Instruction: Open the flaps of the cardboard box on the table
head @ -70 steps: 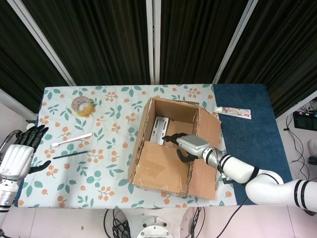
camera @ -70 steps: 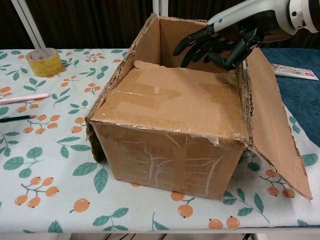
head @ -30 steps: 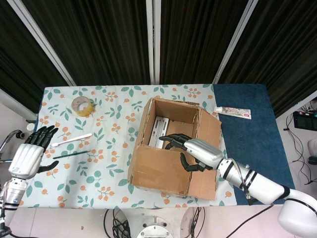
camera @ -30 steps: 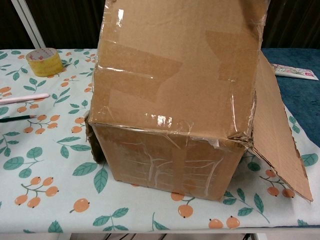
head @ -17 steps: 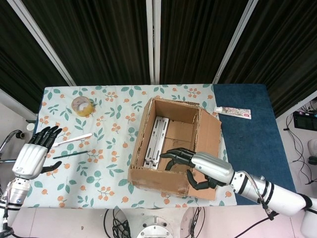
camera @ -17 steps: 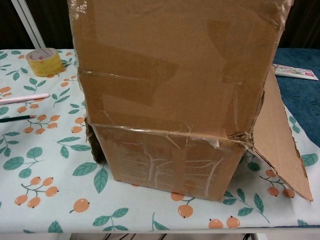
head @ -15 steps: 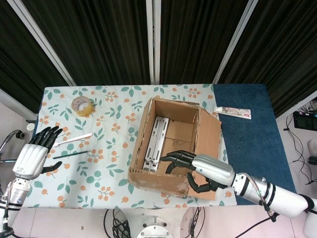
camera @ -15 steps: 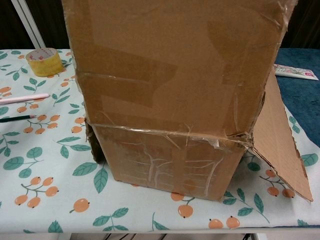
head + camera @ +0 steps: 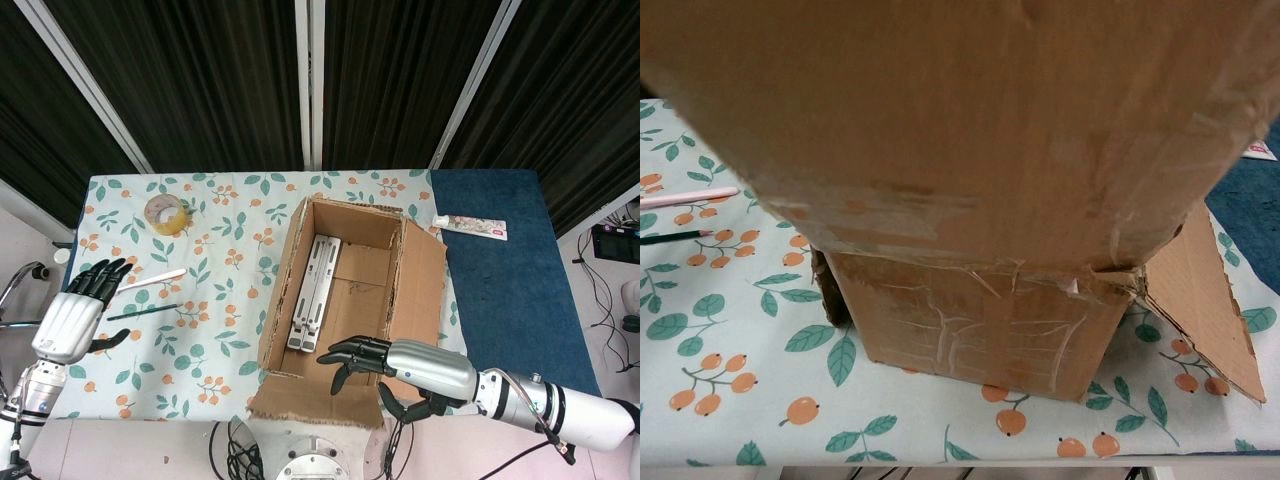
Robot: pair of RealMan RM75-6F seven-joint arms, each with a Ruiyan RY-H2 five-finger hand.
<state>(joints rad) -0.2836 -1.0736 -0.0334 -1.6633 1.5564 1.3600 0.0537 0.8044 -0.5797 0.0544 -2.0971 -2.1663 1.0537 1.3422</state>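
While the cardboard box (image 9: 345, 290) is sitting near the middle of the table (image 9: 225, 230), close to its front edge, its front flap (image 9: 318, 398) is being held down and outward by the right hand (image 9: 400, 368). Fingers (image 9: 350, 352) are being curled over the flap's inner face with the thumb in plain view beside it, so the flap is pushed, not pinched. In the chest view that flap (image 9: 960, 130) is filling most of the frame, blurry and tipped toward the camera. The right flap (image 9: 422, 290) is being left folded out. Two flat grey pieces (image 9: 310, 295) are being kept inside along the left wall. The left hand (image 9: 75, 315) is being held off the table's left edge, fingers spread, nothing in it. A tape roll (image 9: 165, 213), a pink-tipped stick (image 9: 145, 281) and a pencil (image 9: 143, 312) are lying toward the left side, a tube (image 9: 470, 227) near the back right.
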